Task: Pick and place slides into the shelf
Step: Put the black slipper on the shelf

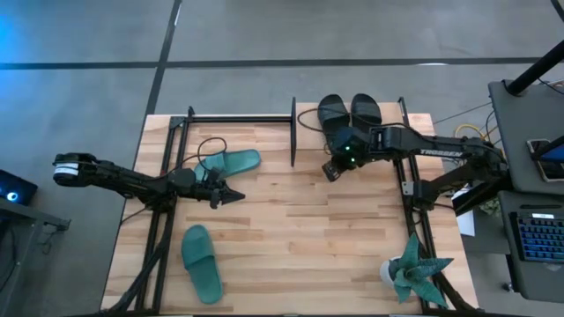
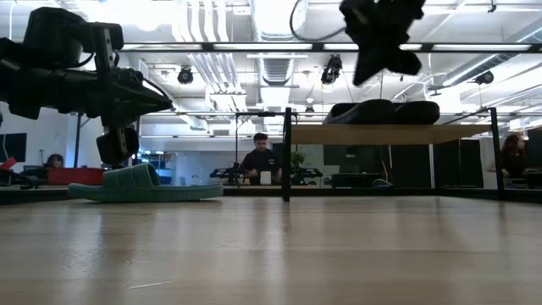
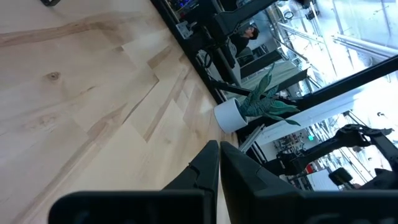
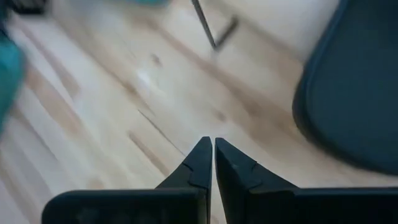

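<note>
Two black slides [image 1: 350, 110] lie side by side, soles down, on the shelf's [image 2: 389, 134] light top board at the table's far edge; they also show in the low view [image 2: 381, 112]. One teal slide [image 1: 231, 163] lies on the table left of the shelf, and a second teal slide [image 1: 201, 261] lies near the near-left edge. My right gripper [image 1: 330, 169] hovers shut above the table just in front of the shelf, with a black slide [image 4: 354, 93] beside it. My left gripper [image 1: 236, 195] hovers shut, just nearer than the far teal slide [image 2: 144, 184].
A teal spiky plant in a white pot [image 1: 412, 269] stands at the near-right corner and also shows in the left wrist view [image 3: 261, 102]. A black shelf post [image 1: 293, 132] rises between the far teal slide and the black pair. Bare wood lies between the grippers. People sit in the room behind.
</note>
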`<state>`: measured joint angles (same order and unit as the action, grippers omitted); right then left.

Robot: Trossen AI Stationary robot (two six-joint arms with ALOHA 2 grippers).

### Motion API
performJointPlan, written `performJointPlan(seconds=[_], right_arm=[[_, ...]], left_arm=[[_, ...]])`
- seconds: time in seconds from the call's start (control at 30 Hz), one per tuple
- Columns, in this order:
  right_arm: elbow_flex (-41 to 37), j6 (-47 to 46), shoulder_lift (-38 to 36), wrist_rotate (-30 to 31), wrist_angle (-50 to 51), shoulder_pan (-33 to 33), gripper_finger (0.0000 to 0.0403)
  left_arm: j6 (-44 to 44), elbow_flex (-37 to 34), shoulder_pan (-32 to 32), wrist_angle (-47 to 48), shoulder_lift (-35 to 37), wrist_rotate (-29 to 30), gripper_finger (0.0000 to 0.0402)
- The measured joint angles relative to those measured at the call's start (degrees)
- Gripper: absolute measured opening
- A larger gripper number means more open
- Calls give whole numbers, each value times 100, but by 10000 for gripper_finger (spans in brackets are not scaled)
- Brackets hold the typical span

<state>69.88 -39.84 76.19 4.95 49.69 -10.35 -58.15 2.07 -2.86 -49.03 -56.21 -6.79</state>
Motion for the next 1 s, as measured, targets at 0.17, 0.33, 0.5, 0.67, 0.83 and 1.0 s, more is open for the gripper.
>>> performJointPlan(seconds=[0.17, 0.33, 0.5, 0.67, 0.83, 1.0], right_arm=[[339, 346, 164, 539, -116, -20, 13], [587, 1220, 680, 667, -112, -40, 13], [840, 1755, 1382, 701, -57, -178, 13], [1293, 1979, 1893, 1007, -87, -301, 13], [1785, 2216, 2059, 1360, -92, -360, 13], [1884, 2459, 2188, 1572, -22, -597, 13]], left_arm=[[2, 0, 0, -4, 0, 0, 0], [2, 0, 1, -9, -2, 17, 0], [4, 0, 1, -16, -2, 84, 0], [-3, 0, -2, -25, -2, 90, 0], [-7, 0, 0, -26, -2, 87, 0], [-5, 0, -2, -25, -2, 87, 0]])
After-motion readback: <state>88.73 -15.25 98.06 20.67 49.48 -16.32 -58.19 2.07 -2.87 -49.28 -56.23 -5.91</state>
